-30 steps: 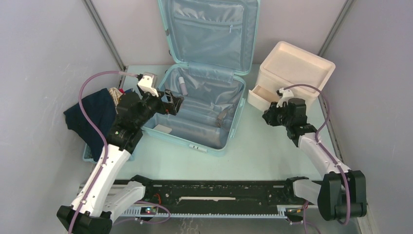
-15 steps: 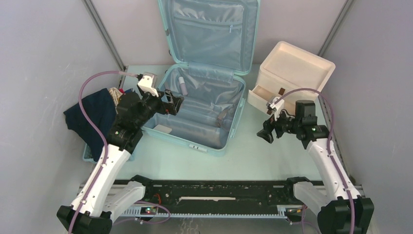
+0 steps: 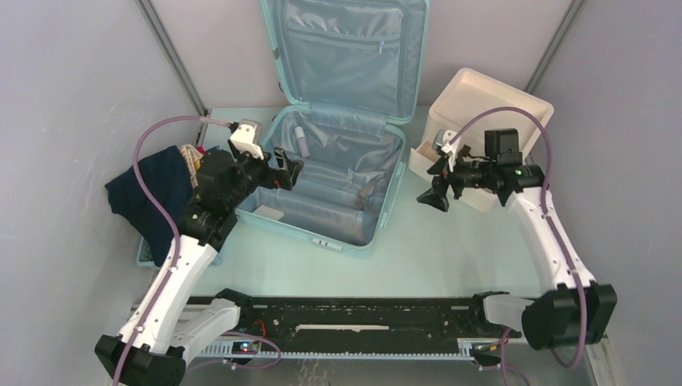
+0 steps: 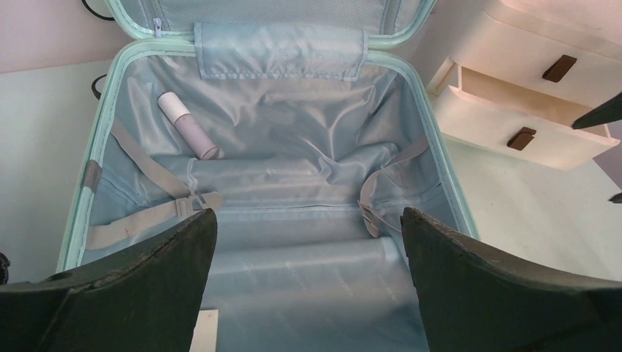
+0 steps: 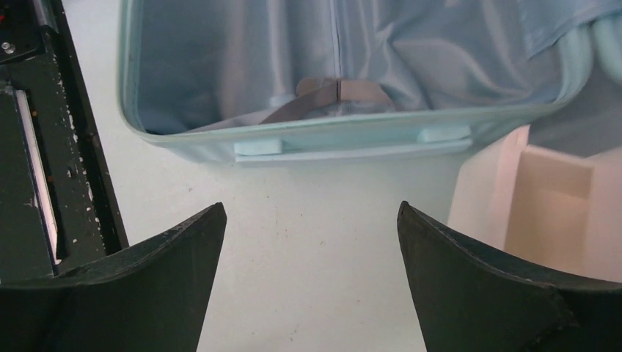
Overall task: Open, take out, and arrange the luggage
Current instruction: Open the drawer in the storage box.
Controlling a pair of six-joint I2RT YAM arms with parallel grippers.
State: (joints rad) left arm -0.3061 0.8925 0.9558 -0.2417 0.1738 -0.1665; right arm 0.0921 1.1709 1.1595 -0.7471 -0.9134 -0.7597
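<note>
I see the luggage [image 3: 338, 193] lying open on the table [image 3: 434, 249] with its lid standing up at the back wall, my left gripper [image 3: 288, 170] spread wide and empty over its left rim, my right gripper [image 3: 436, 191] likewise spread, holding nothing, between the luggage and the cream drawer box [image 3: 490, 108]

The left arm [image 3: 173, 277] and the right arm [image 3: 543, 241] have white plastic shells, black joint housings and one looping purple cable [image 3: 499, 109] each.
</note>
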